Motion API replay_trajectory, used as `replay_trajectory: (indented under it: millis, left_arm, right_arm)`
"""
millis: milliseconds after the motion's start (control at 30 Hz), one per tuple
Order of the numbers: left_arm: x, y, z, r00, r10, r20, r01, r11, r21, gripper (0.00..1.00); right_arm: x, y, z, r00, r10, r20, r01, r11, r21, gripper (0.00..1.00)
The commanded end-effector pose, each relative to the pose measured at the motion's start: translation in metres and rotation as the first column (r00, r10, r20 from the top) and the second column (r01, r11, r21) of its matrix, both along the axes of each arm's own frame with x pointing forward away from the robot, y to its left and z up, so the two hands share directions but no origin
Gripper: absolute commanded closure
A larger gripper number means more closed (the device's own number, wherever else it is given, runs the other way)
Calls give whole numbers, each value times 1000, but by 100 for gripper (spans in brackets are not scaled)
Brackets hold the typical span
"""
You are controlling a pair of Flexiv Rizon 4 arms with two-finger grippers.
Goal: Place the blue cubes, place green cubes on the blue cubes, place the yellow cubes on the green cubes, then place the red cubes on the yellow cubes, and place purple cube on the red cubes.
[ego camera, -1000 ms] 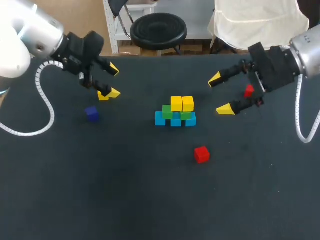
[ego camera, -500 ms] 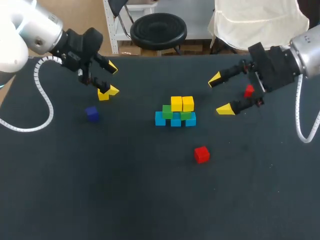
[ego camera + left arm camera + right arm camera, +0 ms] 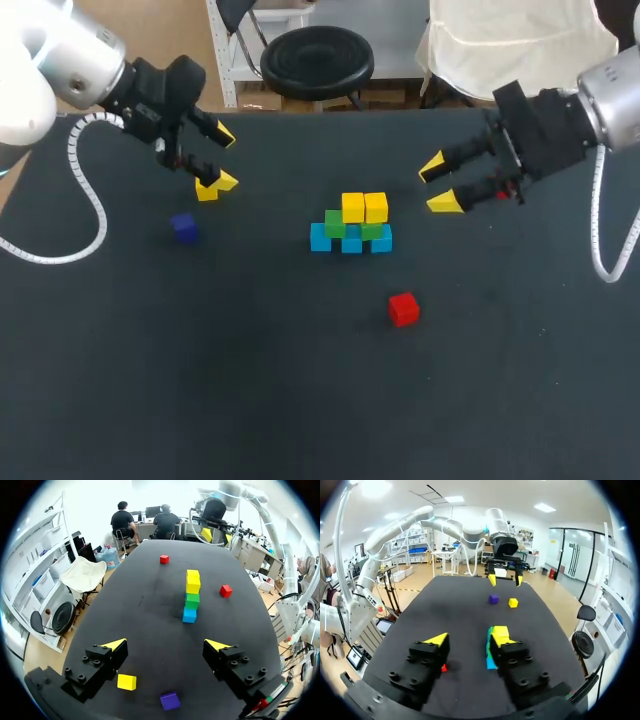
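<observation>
At the table's middle stands a stack: three blue cubes point(image 3: 351, 243) in a row, two green cubes point(image 3: 335, 223) on them, two yellow cubes point(image 3: 364, 207) on top. One red cube point(image 3: 403, 309) lies in front of the stack. A second red cube point(image 3: 443, 668) lies under my right gripper point(image 3: 438, 186), which hovers open to the right of the stack with nothing between its fingers. My left gripper point(image 3: 222, 160) hangs wide open at the far left. A loose yellow cube point(image 3: 126, 682) and the purple cube point(image 3: 183, 227) lie just below it.
The dark table point(image 3: 300, 400) carries nothing else. Its front half holds only the loose red cube. Both arms stand well apart from the stack, one on each side.
My right gripper's fingers have drawn closer together, and the gripper has shifted a little toward the table's back, covering the red cube beneath it. My left arm shifted slightly earlier, then stayed still.
</observation>
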State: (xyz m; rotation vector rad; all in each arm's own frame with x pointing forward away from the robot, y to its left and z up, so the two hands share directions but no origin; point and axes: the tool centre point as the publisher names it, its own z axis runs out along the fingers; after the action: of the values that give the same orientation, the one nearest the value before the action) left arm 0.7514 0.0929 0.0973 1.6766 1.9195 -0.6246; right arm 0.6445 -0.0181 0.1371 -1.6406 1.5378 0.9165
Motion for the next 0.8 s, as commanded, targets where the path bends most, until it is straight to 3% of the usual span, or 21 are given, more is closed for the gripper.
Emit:
replay_trajectory:
  millis: [33, 533, 800]
  left_arm:
    - [1, 0, 0, 1000, -1, -3, 1, 1000, 4, 0]
    - [1, 0, 0, 1000, -1, -3, 1, 1000, 4, 0]
    - [1, 0, 0, 1000, -1, -3, 1, 1000, 4, 0]
  right_arm:
    - [3, 4, -11, 1000, -5, -7, 5, 1000, 5, 100]
    - [25, 11, -43, 998, -30, -49, 31, 999, 28, 100]
    - [27, 16, -59, 996, -30, -83, 33, 999, 39, 100]
